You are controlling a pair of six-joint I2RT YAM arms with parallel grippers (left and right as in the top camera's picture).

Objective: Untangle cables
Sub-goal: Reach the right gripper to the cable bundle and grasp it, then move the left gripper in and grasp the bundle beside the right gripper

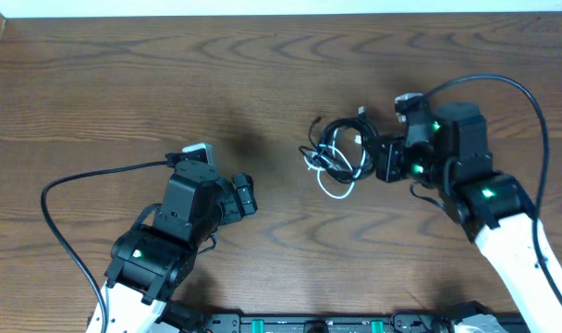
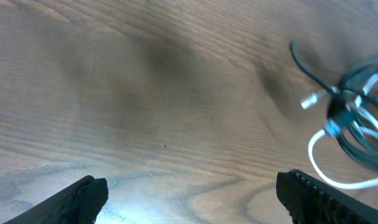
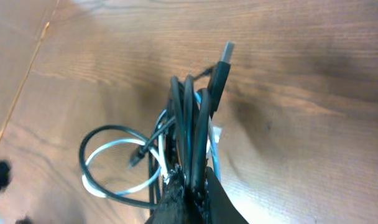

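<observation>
The left arm (image 1: 175, 227) and right arm (image 1: 461, 162) each pair a white lower segment (image 1: 517, 268) with blocky black housings carrying small green lights (image 1: 416, 169). A thick black wire (image 1: 542, 120) loops off each. The left gripper (image 2: 190, 186) has matte black fingers (image 2: 83, 196).

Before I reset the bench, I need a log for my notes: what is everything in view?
thin black flexible cords: number unclear in the tangle, black, right of table centre, one side gripped by the right claw
thin white cord: one, white, looped through the same tangle
brown wooden table: one, brown, under everything
left claw: one, black, open, over bare wood left of the tangle
right claw: one, black, shut on the black cords
</observation>
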